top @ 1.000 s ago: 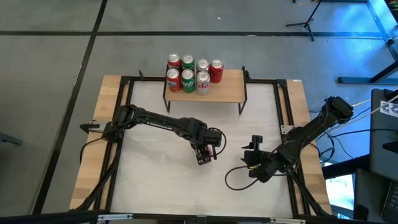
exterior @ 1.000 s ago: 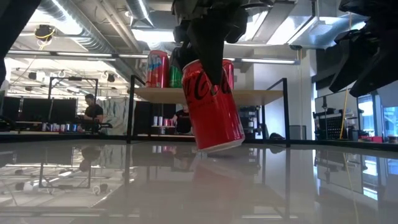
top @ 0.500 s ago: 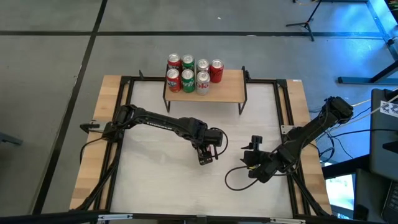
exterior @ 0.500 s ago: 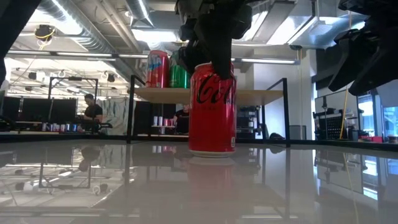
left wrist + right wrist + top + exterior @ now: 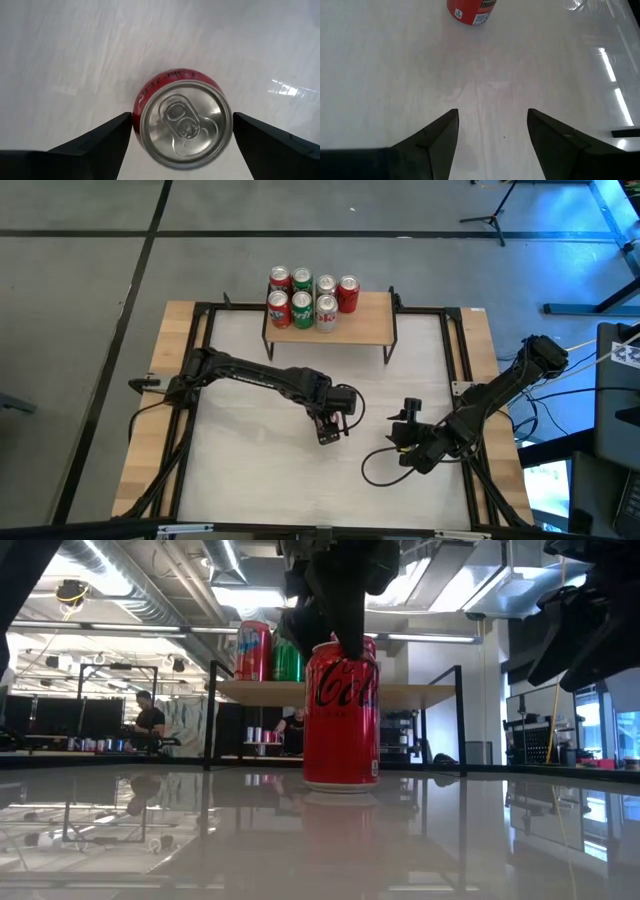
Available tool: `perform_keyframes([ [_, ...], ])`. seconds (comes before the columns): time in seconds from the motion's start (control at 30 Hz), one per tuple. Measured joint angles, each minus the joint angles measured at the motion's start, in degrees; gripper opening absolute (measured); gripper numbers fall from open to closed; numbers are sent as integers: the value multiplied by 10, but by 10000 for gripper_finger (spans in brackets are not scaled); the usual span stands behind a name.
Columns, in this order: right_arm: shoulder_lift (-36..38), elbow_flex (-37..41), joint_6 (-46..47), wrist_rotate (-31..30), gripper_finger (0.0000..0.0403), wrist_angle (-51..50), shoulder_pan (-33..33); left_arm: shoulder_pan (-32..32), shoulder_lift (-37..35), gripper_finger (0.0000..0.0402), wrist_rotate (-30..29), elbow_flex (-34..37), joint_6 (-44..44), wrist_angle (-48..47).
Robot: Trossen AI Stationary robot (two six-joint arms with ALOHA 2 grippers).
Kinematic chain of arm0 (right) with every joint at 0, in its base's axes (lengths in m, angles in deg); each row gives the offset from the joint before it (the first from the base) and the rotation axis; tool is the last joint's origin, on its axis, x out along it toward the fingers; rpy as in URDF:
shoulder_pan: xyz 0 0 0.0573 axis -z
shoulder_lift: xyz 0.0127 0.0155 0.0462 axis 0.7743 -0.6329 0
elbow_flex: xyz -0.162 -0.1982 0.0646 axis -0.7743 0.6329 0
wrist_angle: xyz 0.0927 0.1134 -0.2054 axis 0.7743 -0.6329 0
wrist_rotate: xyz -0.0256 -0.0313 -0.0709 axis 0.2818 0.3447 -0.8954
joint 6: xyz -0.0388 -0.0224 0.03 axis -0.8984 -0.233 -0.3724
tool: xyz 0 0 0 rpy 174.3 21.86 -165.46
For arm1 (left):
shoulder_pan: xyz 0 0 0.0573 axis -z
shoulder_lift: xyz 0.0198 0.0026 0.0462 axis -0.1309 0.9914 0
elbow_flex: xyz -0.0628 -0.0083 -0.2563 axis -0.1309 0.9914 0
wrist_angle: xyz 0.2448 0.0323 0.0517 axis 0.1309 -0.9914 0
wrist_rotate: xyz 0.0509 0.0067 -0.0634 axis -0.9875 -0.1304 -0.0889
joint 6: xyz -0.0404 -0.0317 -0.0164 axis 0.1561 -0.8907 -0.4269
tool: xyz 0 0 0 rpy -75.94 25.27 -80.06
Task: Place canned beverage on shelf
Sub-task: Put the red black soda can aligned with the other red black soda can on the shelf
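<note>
Seven cans (image 5: 302,300) crowd the shelf (image 5: 365,328) behind one upright can (image 5: 341,716).

light is bright & even, coming from ceiling strip lamps (image 5: 250,595) seen in low view. the tabletop (image 5: 260,470) is glossy: in low view it mirrors the red can (image 5: 341,715) and the room like a wet floor. white glare streaks lie on the tabletop in right wrist view, near its edge, and a smaller glare patch shows beside the can in left wrist view. blue light spills on the floor (image 5: 610,240) past the table's far right corner. shadows are soft & faint. in left wrist view the can top is slightly blurred, the dark fingers (image 5: 95,145) too.
</note>
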Motion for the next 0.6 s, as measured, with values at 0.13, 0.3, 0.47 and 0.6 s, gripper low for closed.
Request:
perform_keyframes([
  [0.13,0,0,0,0,232,7,0,1,-12,331,0,0,0,-6],
  [0.3,0,0,0,-1,232,18,0,19,-34,331,-39,0,-1,-35],
  [0.47,0,0,-4,-4,232,53,0,71,-56,331,-178,0,-6,-110],
  [0.6,0,0,-8,-15,232,91,0,123,-55,331,-269,3,-67,-201],
])
